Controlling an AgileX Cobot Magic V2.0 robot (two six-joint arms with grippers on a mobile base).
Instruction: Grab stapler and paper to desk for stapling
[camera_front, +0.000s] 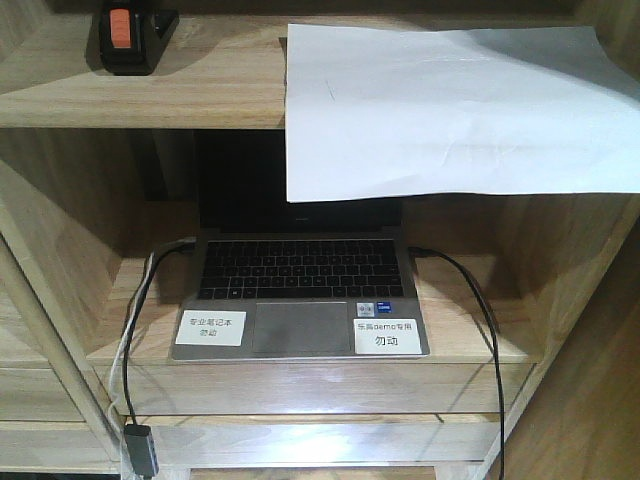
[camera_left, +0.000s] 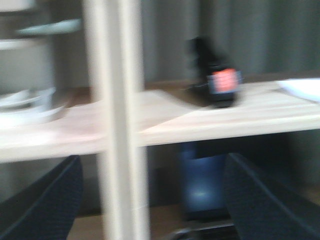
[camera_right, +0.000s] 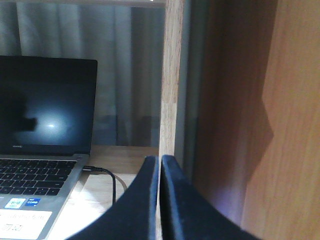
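Front view: stapler (camera_front: 130, 35) sits upper left on top shelf (camera_front: 150, 95); paper (camera_front: 450, 110) upper right, front part drooping over the shelf edge above the laptop (camera_front: 300, 290). Claws: left gripper (camera_left: 152, 160) spread wide & empty, right gripper (camera_right: 160, 162) pinched together on nothing. The stapler's prob. rigid & compact, so pinch across its sides mid-body; the paper's light, floppy, so nip the overhanging edge.

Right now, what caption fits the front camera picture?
Stapler and overhanging paper sit on the shelf above an open laptop.
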